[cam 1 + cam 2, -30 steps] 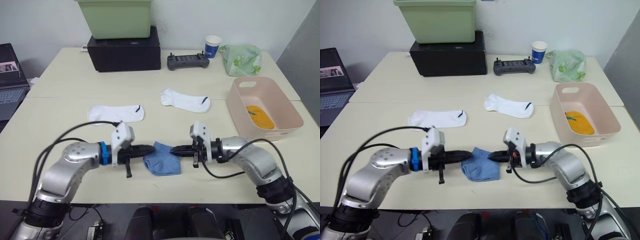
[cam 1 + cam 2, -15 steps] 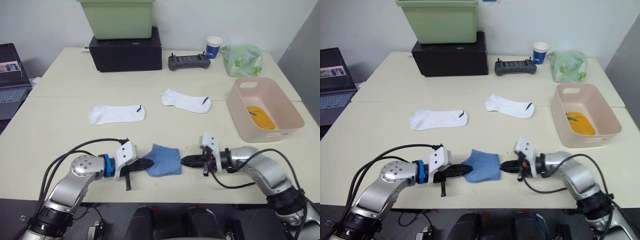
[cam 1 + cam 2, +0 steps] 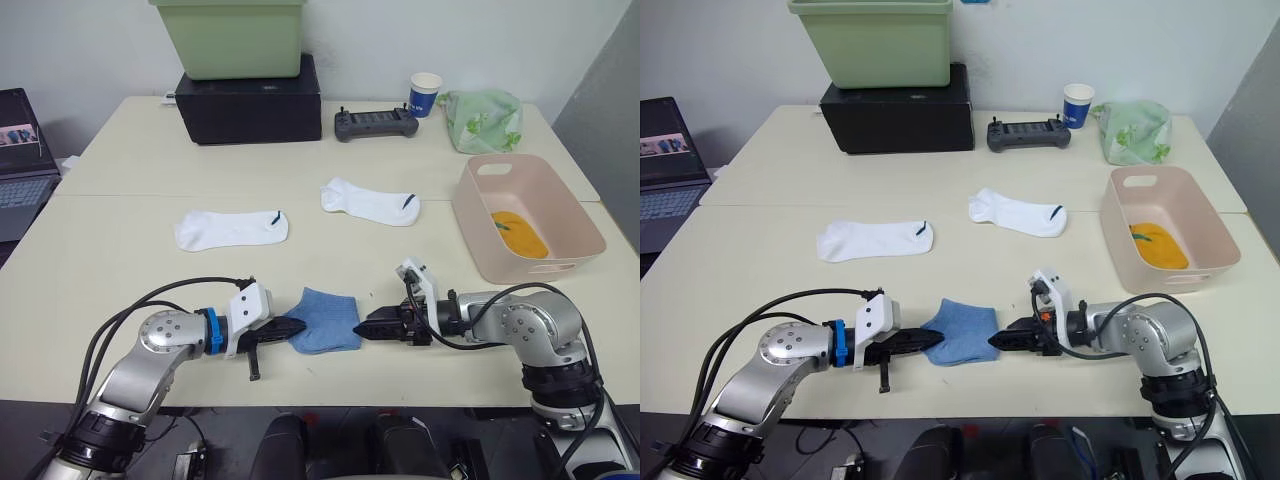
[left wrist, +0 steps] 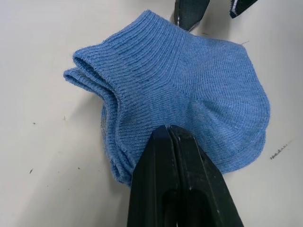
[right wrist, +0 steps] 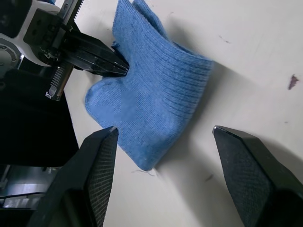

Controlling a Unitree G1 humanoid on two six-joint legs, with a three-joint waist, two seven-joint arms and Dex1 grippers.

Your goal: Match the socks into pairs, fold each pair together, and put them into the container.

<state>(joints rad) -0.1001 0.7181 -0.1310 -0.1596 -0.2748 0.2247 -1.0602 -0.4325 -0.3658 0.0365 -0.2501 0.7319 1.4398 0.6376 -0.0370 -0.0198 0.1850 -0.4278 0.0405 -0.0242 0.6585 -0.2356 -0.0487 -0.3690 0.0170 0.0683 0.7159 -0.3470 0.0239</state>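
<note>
Your left gripper (image 4: 166, 135) is lying clenched on the folded light blue socks (image 3: 324, 320) near the table (image 3: 120, 270) front edge, its fingertips pressing the bundle's 9 o'clock edge. Your right gripper (image 5: 163, 142) is moving with its fingers spread wide, released, at the bundle's 3 o'clock side. Two white socks (image 3: 232, 229) (image 3: 371, 201) are lying apart at 12 o'clock. The pink container (image 3: 565, 255), at 2 o'clock, is holding a mustard-orange sock (image 3: 519, 233).
</note>
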